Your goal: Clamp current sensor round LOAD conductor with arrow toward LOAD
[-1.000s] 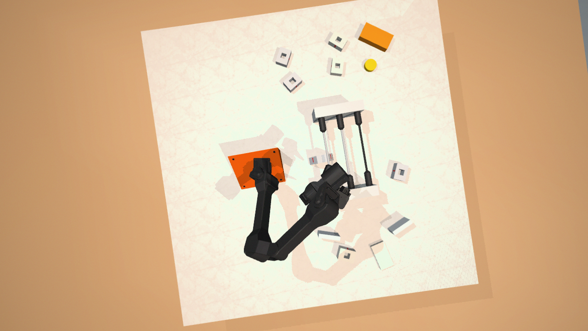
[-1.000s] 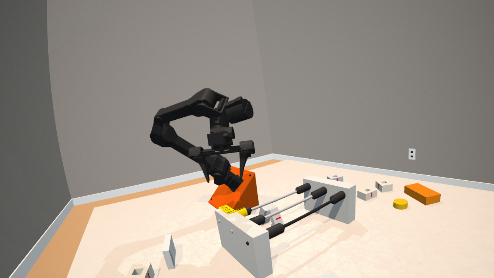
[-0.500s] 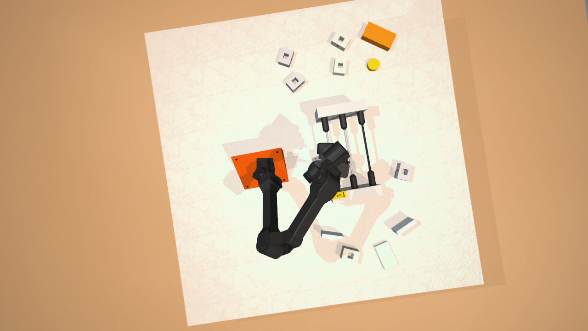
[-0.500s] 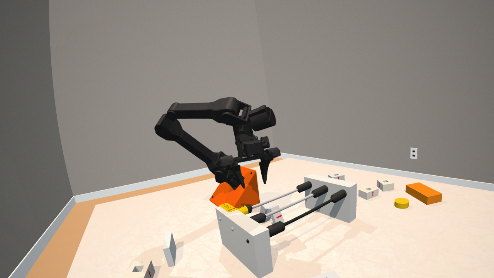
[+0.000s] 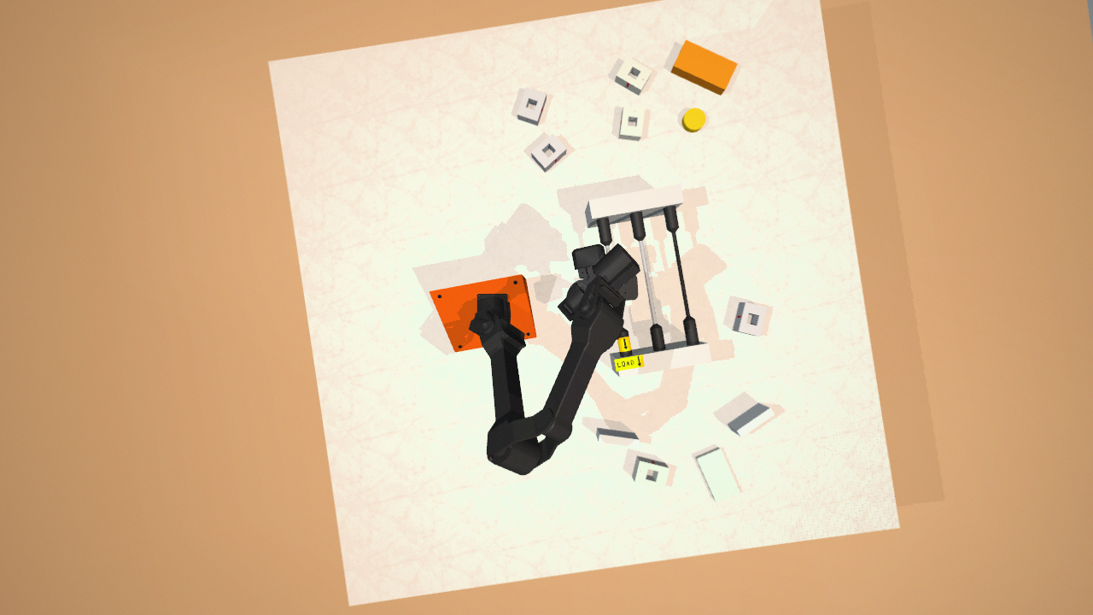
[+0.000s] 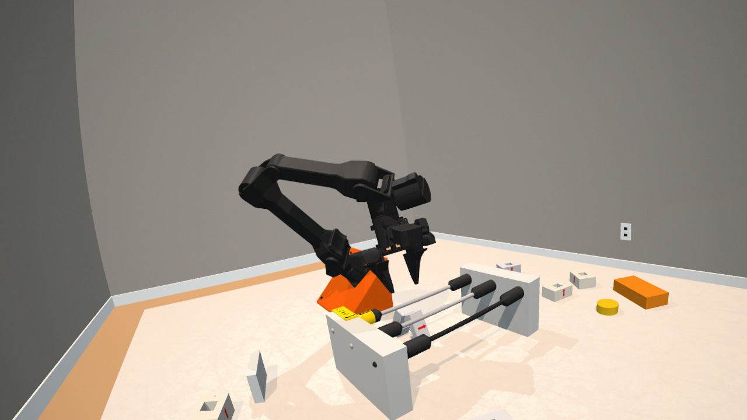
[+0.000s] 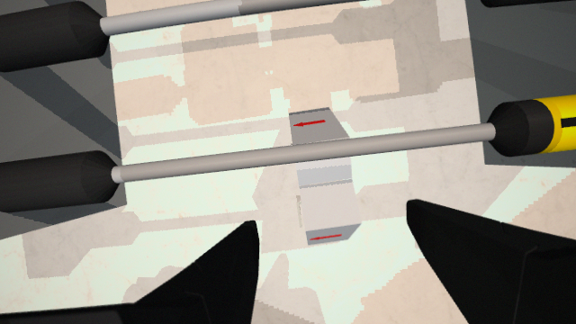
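The open light-grey sensor [image 6: 419, 325] [image 7: 328, 207] stands on the table, low beneath and beside the LOAD conductor [image 6: 418, 298] [image 7: 405, 140], which crosses in front of it in the wrist view. The sensor's red arrows point left there, away from the yellow sleeve [image 7: 558, 108] at the LOAD end. The arm hides it in the top view. The yellow LOAD marker [image 5: 628, 363] [image 6: 344, 312] is on the near support. My gripper [image 6: 403, 287] [image 7: 331, 220] is open and empty, pointing down above the sensor, its fingertips on either side of it in the wrist view, not touching it.
The middle conductor [image 5: 649, 283] and dark conductor [image 5: 682, 275] run parallel between the far support [image 5: 635, 202] and near support [image 5: 672, 358]. Several grey blocks lie around the rack. An orange block [image 5: 706, 65] and yellow disc [image 5: 693, 119] are farther off. The orange arm base [image 5: 451, 309] is beside.
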Controlling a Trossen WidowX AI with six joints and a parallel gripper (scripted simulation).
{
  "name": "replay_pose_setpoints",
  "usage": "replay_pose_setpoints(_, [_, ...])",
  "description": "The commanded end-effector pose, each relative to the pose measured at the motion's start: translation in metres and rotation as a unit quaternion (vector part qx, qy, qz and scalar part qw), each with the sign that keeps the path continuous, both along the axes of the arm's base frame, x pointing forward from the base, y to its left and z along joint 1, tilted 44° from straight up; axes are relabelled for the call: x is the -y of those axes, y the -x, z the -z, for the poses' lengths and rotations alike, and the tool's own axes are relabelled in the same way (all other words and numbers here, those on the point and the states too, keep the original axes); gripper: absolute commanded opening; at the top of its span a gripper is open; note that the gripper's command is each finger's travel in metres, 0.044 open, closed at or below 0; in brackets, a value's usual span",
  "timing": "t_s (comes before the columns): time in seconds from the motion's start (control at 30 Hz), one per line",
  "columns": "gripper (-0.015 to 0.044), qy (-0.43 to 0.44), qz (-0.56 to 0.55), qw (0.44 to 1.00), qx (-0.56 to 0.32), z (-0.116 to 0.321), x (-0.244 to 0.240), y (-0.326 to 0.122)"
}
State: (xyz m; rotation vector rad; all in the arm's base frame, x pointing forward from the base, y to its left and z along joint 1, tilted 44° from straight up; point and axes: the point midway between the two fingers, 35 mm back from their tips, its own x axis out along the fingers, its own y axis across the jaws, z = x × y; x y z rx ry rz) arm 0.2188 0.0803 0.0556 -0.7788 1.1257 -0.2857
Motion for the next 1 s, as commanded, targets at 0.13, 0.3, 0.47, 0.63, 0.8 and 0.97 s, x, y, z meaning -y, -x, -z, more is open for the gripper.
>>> replay_pose_setpoints(0.13, [0.0295, 0.004, 0.000, 1.000, -0.010, 0.013, 0.009, -0.003])
replay_pose_setpoints(0.3, [0.0295, 0.004, 0.000, 1.000, -0.010, 0.019, 0.013, -0.006])
replay_pose_setpoints(0.47, [0.0295, 0.004, 0.000, 1.000, -0.010, 0.025, 0.018, -0.010])
replay_pose_setpoints(0.63, [0.0295, 0.004, 0.000, 1.000, -0.010, 0.031, 0.023, -0.013])
replay_pose_setpoints(0.8, [0.0295, 0.004, 0.000, 1.000, -0.010, 0.036, 0.029, -0.016])
replay_pose_setpoints(0.97, [0.0295, 0.005, 0.000, 1.000, -0.009, 0.041, 0.034, -0.019])
